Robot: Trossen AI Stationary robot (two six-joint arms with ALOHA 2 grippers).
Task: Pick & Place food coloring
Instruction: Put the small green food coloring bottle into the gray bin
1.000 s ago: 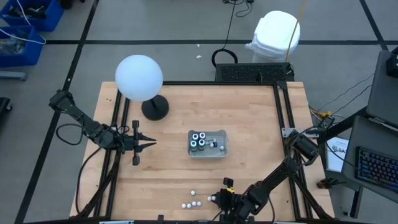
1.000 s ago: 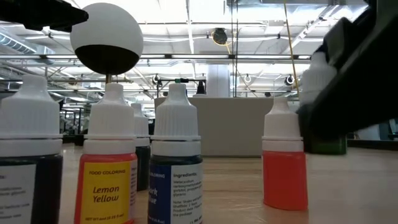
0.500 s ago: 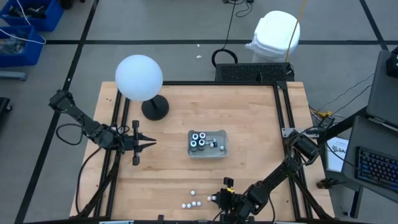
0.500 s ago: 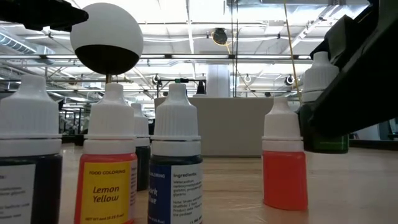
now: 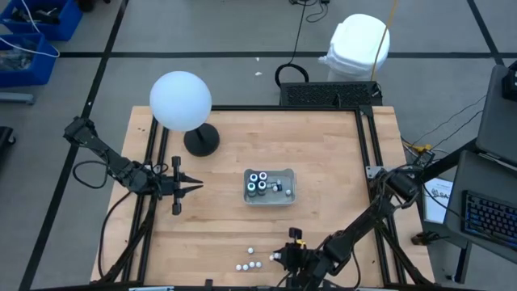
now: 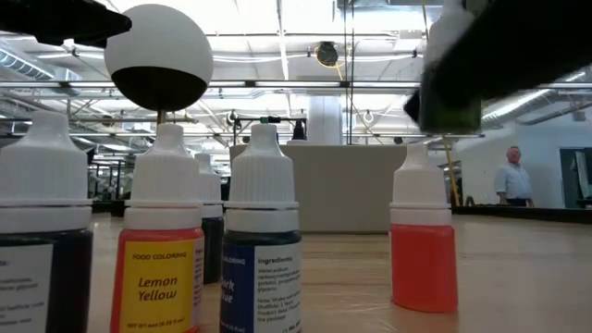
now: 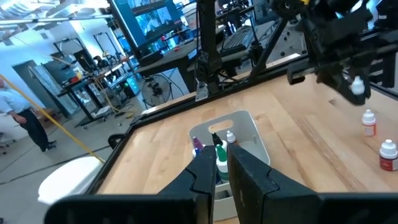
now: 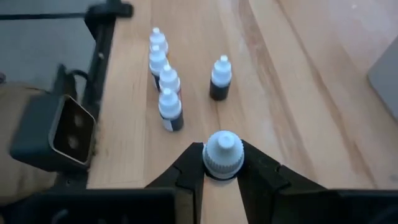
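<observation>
R gripper (image 8: pixel 222 177) is clamped on a white-capped food-coloring bottle (image 8: pixel 223 154), held above the table's (image 5: pixel 323 153) near edge, w/ six more bottles (image 8: pixel 165 81) standing on the wood near it. Vs. a sec ago, the held bottle is seen raised in the low view, well above the red bottle (image 6: pixel 424 242) it was level with. L gripper (image 7: pixel 217 171) is kept narrow, nothing held, at the left side facing the grey tray (image 5: pixel 289 191), where approx. four jars (image 5: pixel 258 183) are counted.
</observation>
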